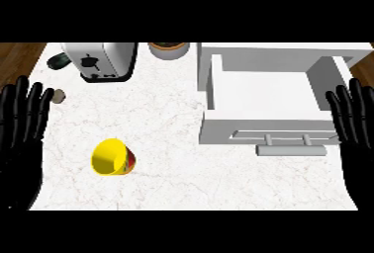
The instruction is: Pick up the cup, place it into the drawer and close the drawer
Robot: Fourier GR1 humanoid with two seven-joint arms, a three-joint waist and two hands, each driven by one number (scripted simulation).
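A yellow cup (112, 157) with a red side stands upright on the white marble counter at the lower left, its mouth turned up. The white drawer (266, 94) stands pulled open at the right, nothing inside it, with a grey bar handle (290, 149) on its front. My left hand (22, 123) is open at the left edge, fingers up, well left of the cup. At the right edge my right hand (355, 118) is open too, fingers up, beside the drawer's right wall. Neither hand touches anything.
A toaster (101, 60) stands at the back left with a dark round object (58, 60) beside it. A small brownish knob-like thing (58, 95) lies near my left hand. A brown-topped pot (169, 50) sits at the back centre. The white cabinet (285, 52) frames the drawer.
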